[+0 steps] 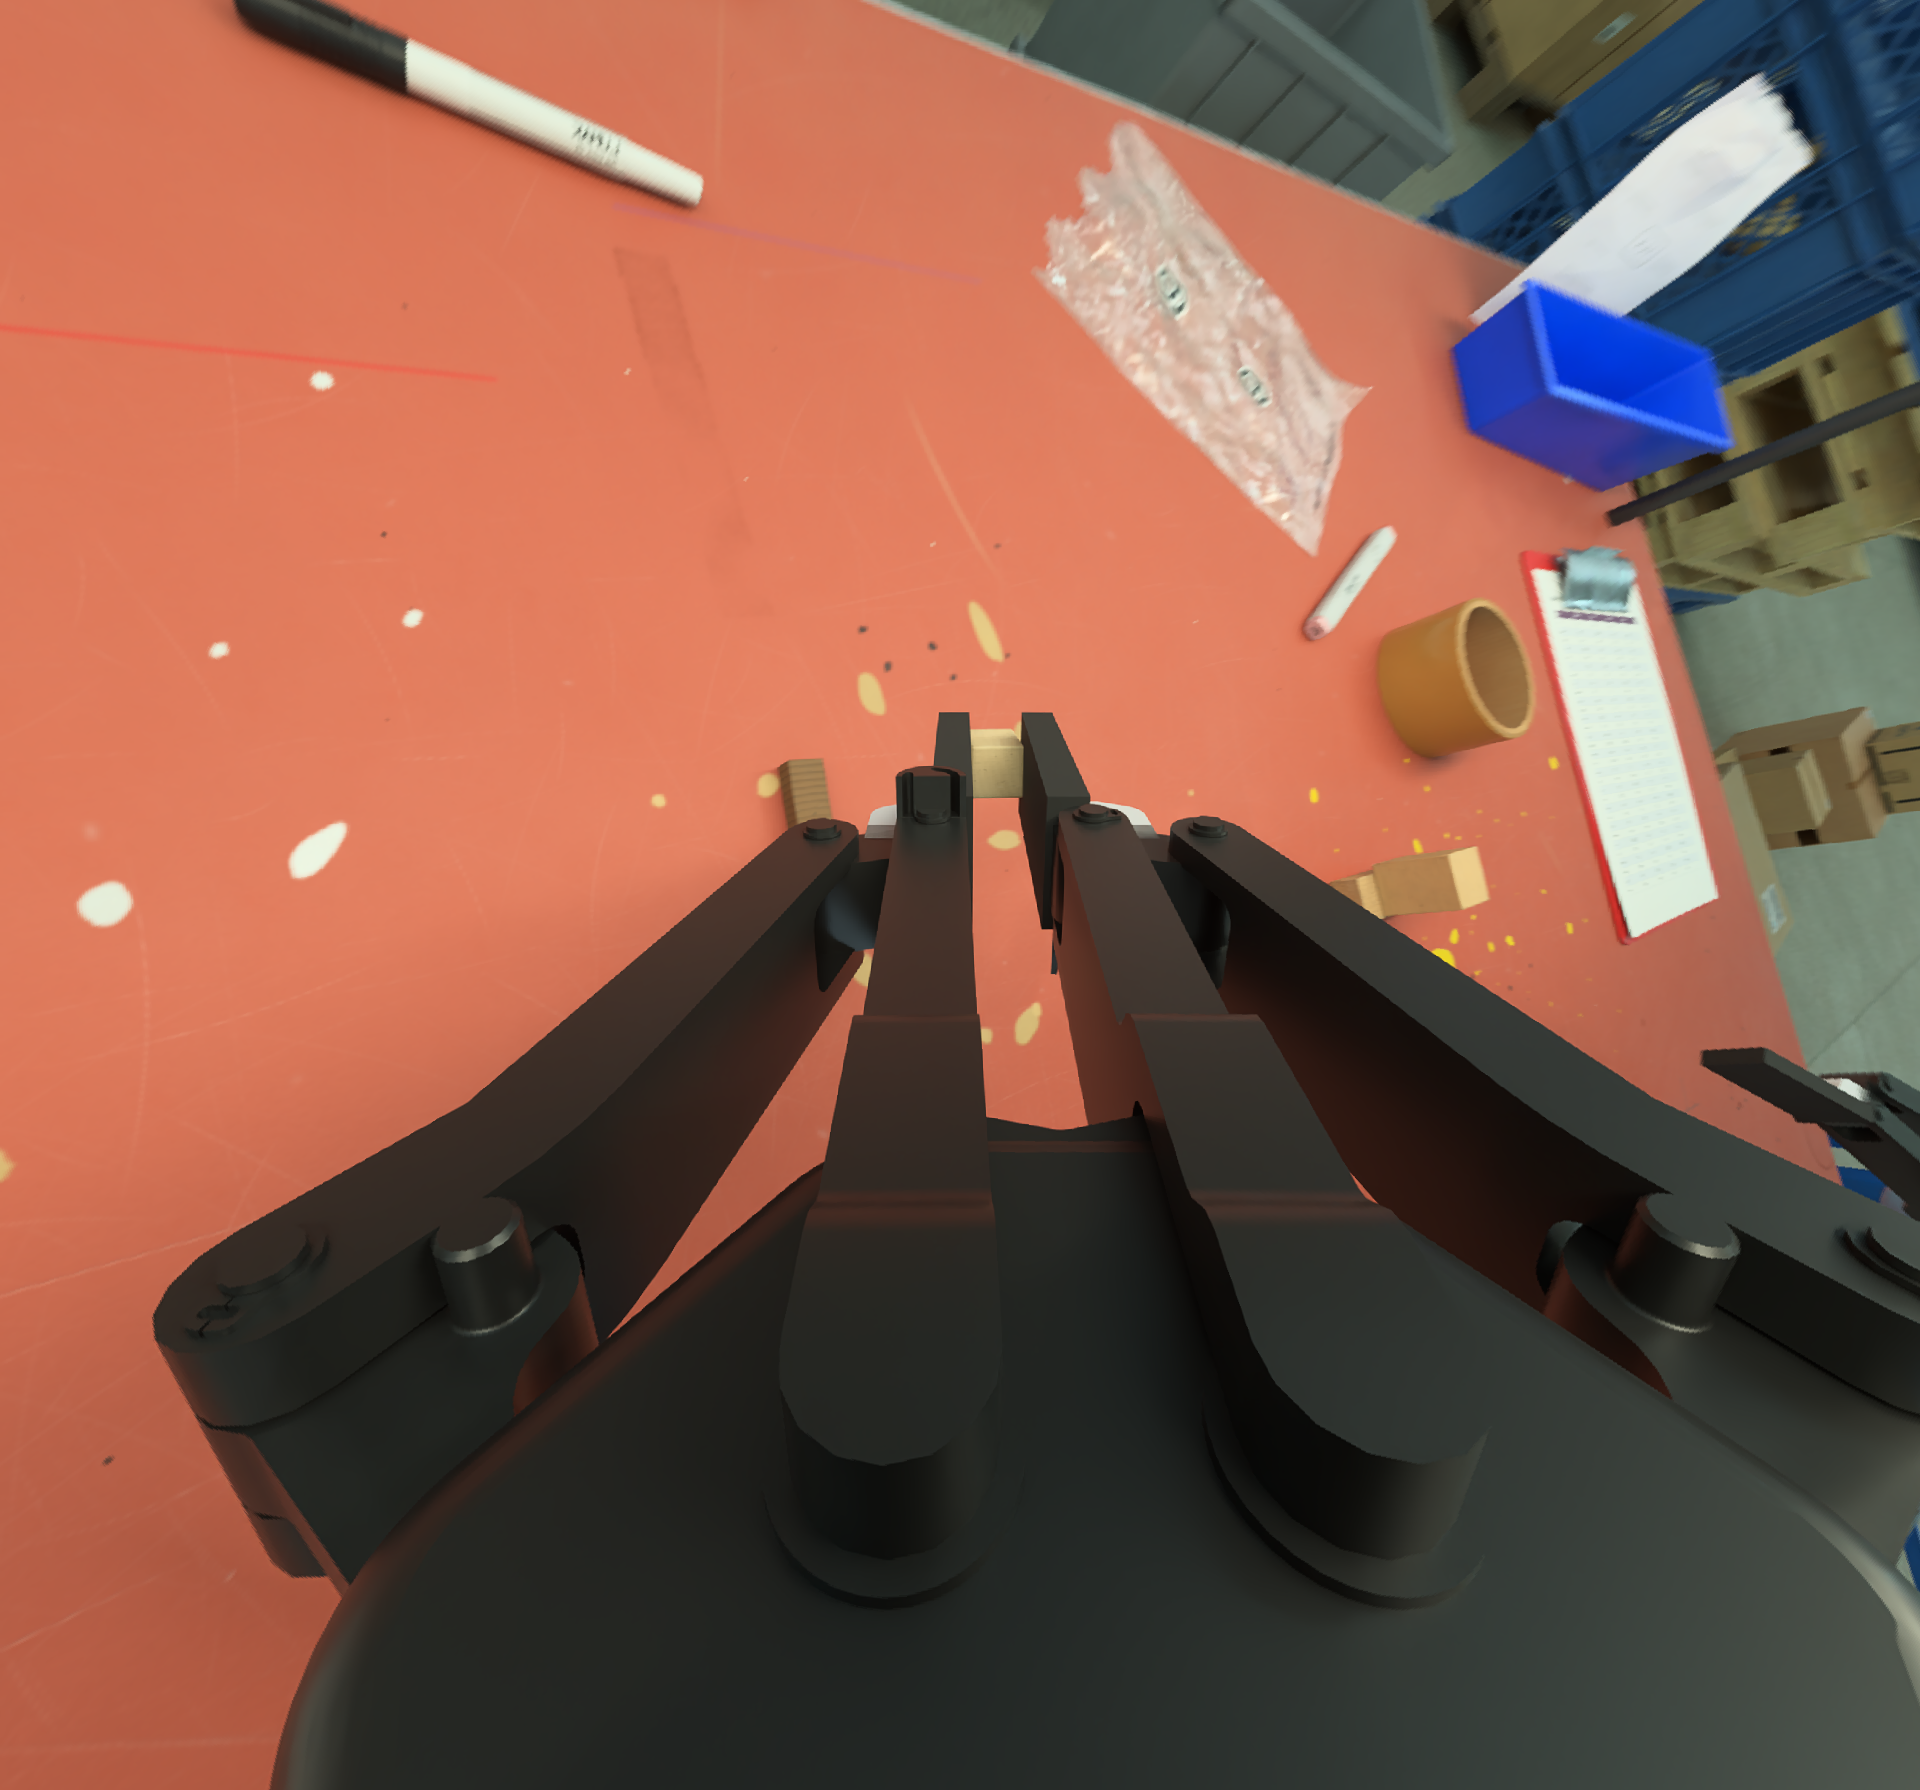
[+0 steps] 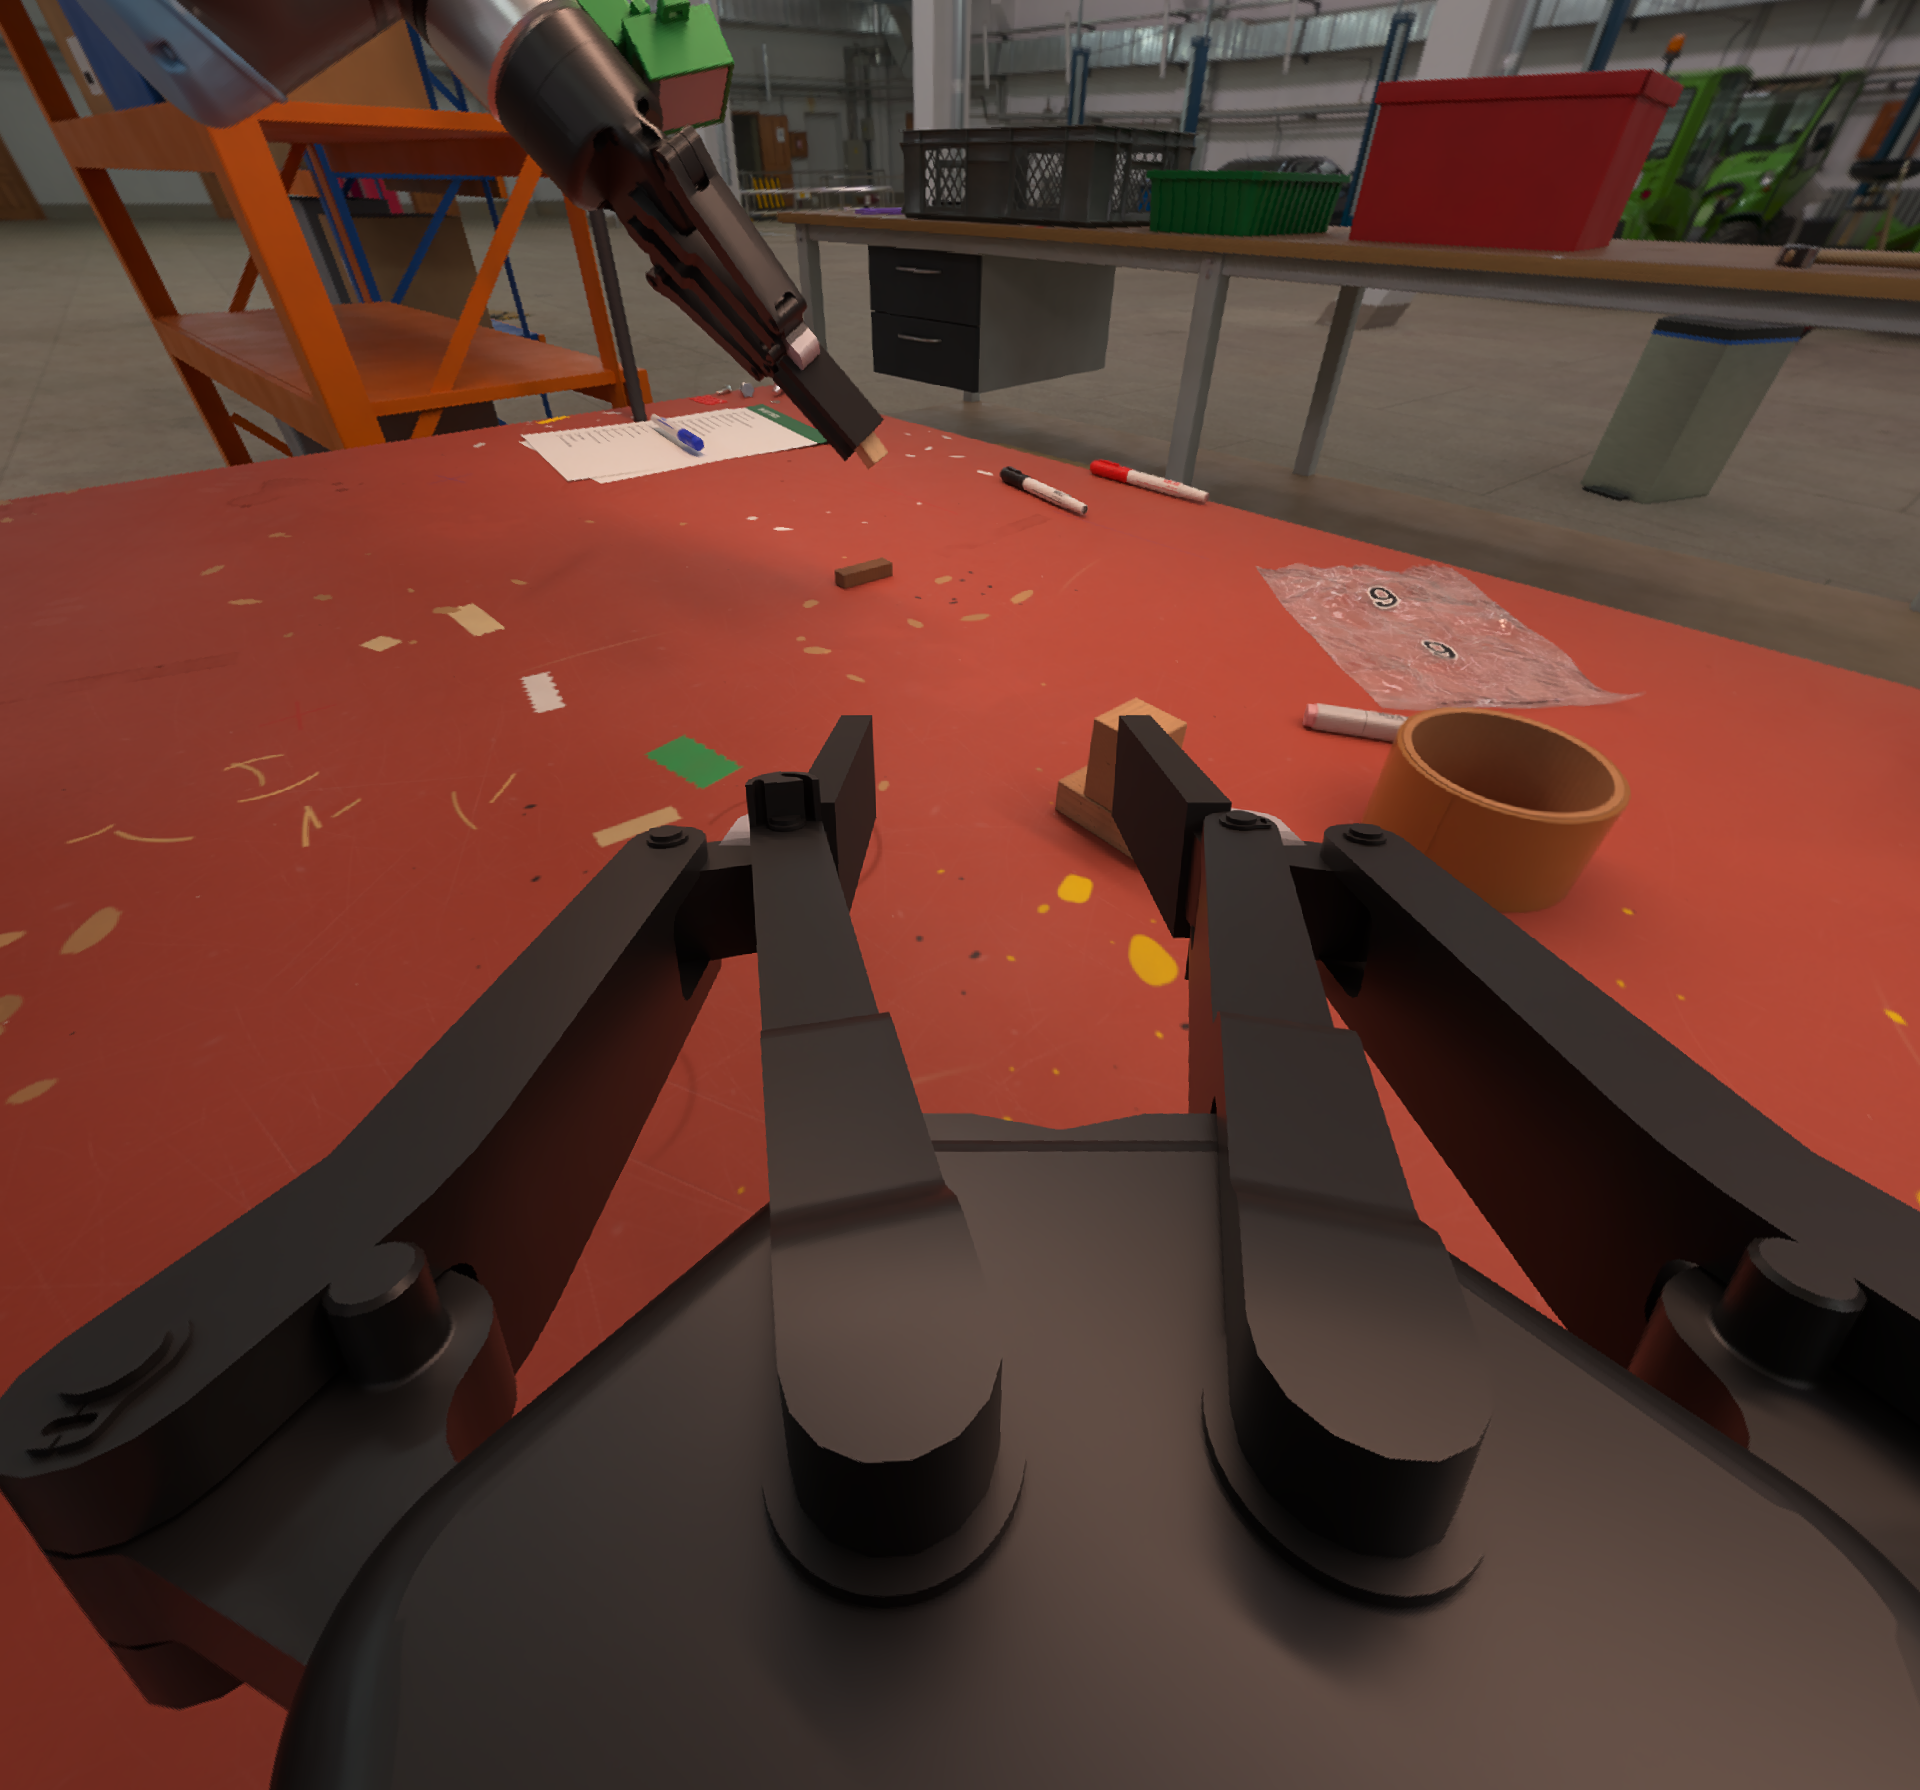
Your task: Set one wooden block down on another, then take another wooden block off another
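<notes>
My left gripper (image 1: 994, 753) is shut on a small pale wooden block (image 1: 994, 761) and holds it above the red table (image 1: 520, 545). It also shows in the right wrist view (image 2: 852, 436), with the pale block (image 2: 871, 452) in the air. A flat brown block (image 1: 805, 791) (image 2: 862, 573) lies on the table just below and left of it. A stack of two wooden blocks (image 1: 1423, 883) stands to the right: an upright block (image 2: 1138, 717) on a flat one (image 2: 1086, 800). My right gripper (image 2: 997, 753) is open and empty, its right finger (image 2: 1153, 784) just in front of the stack.
A brown tape roll (image 2: 1496, 800), a pink-capped marker (image 2: 1351, 722) and a clear plastic bag (image 2: 1423, 634) lie right of the stack. Two markers (image 2: 1044, 491) (image 2: 1148, 481) and papers with a blue pen (image 2: 675, 439) lie at the far edge. A clipboard (image 1: 1621, 743) and a blue bin (image 1: 1590, 384) sit by the table edge.
</notes>
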